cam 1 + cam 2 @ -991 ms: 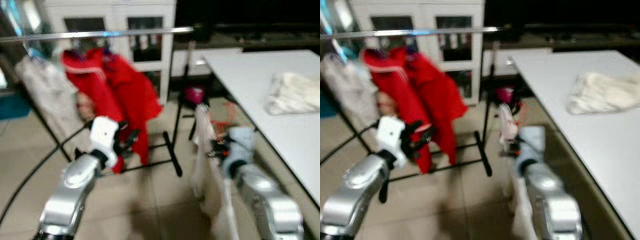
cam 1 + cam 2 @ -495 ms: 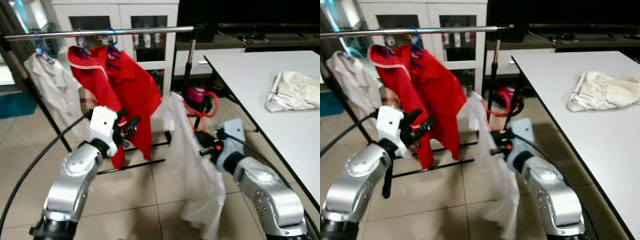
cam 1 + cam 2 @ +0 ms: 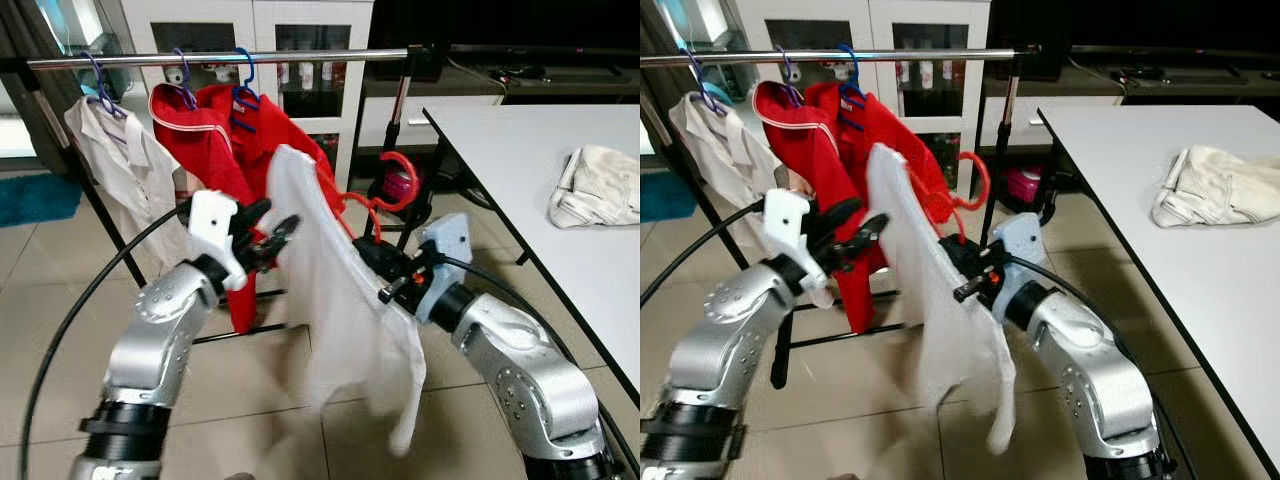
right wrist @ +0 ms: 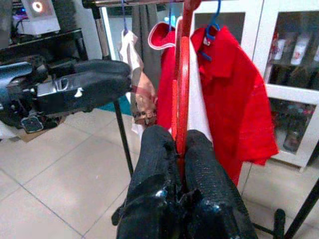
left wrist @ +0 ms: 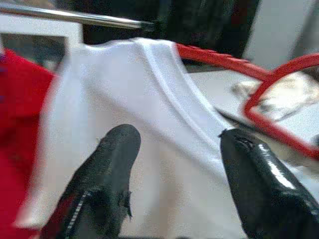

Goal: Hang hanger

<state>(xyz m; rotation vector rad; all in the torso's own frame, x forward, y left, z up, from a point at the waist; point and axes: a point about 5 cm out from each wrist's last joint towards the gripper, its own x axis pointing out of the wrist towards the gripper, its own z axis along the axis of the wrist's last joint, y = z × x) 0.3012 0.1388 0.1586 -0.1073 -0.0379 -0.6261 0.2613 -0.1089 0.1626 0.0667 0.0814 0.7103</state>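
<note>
Currently in the carry step: right gripper (image 3: 385, 272) pinches the red hanger (image 3: 392, 190) bearing the white shirt (image 3: 340, 310), below the rail (image 3: 220, 58) at 12 o'clock, left gripper (image 3: 270, 232) spread wide beside the shirt; next, I judge, raise the hook over the rail.

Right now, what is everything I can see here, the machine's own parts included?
Rail: one, silver, across the top of the clothes rack.
Red garments: two, red, hanging from the rail on blue hangers.
Pale shirt: one, whitish, on the rail's left end.
White shirt: one, on the red hanger, held up before the rack.
Red hanger: one, red, hook free below the rail.
Table: one, white, on the right.
Crumpled cloth: one, cream, on the table.
Cabinet: one, white, glass doors, behind the rack.
Left claw: open, beside the white shirt.
Right claw: shut on the red hanger.
</note>
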